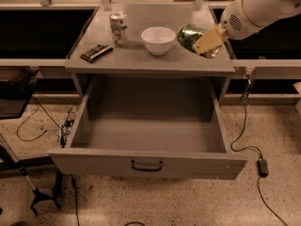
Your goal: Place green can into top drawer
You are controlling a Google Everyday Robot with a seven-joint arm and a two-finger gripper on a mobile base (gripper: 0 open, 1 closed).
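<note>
The gripper (204, 42) is clamped on the green can (189, 36), holding it tilted well above the tabletop (150, 62) toward its front right corner, beside the white bowl (158, 40). The top drawer (146, 163) stands open below. Risks: the tilted can could slip in the hold, or clip the bowl or the front edge on descent.

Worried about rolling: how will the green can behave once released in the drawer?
The end effector holds the green can tilted over the counter, right side. Round and smooth, it would probably roll if laid sideways in the drawer. Small, so likely light.
</note>
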